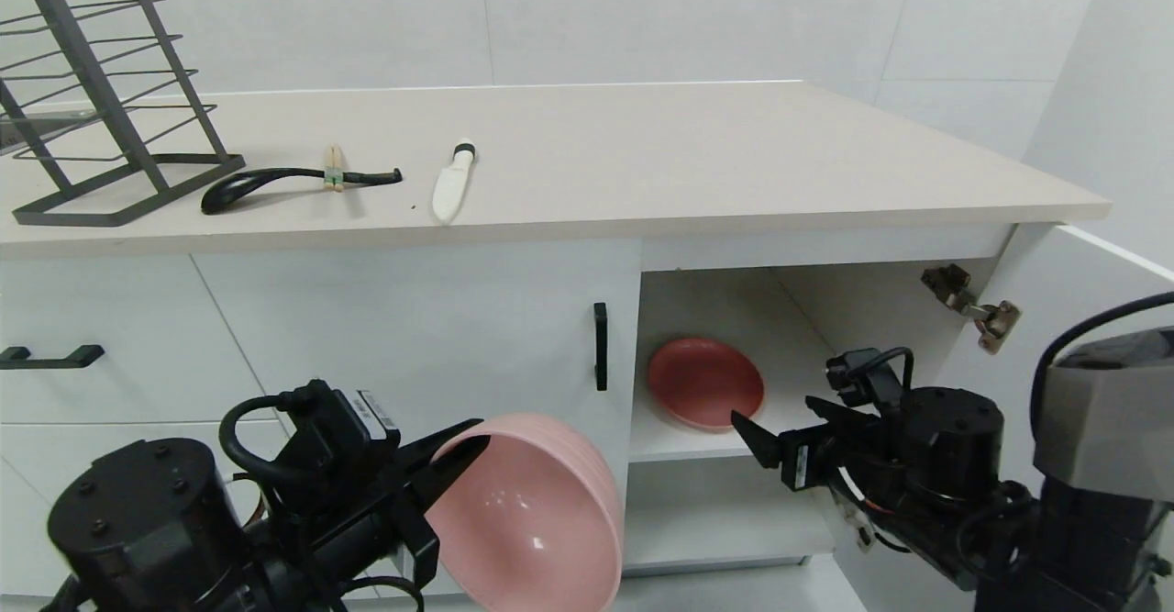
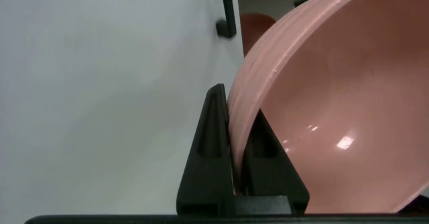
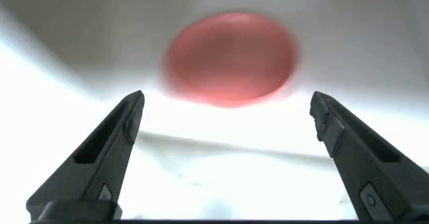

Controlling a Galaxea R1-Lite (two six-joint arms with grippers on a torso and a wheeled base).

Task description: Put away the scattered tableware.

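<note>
A pink bowl (image 1: 537,520) hangs tilted in front of the shut cabinet door, low on the left; my left gripper (image 1: 449,451) is shut on its rim, one finger inside and one outside (image 2: 213,137). The bowl (image 2: 335,110) looms close in the left wrist view. A red plate (image 1: 704,383) lies on the upper shelf of the open cabinet. My right gripper (image 1: 747,433) stands open just in front of that shelf, with nothing between its fingers, and the plate (image 3: 231,58) lies beyond them. On the counter lie a black ladle (image 1: 275,181), a small wooden clip (image 1: 334,169) and a cream knife (image 1: 454,183).
A dark wire dish rack (image 1: 92,98) stands at the counter's far left. The right cabinet door (image 1: 1073,291) is swung open beside my right arm. The lower shelf (image 1: 725,511) is bare. A black door handle (image 1: 600,346) sits next to the opening.
</note>
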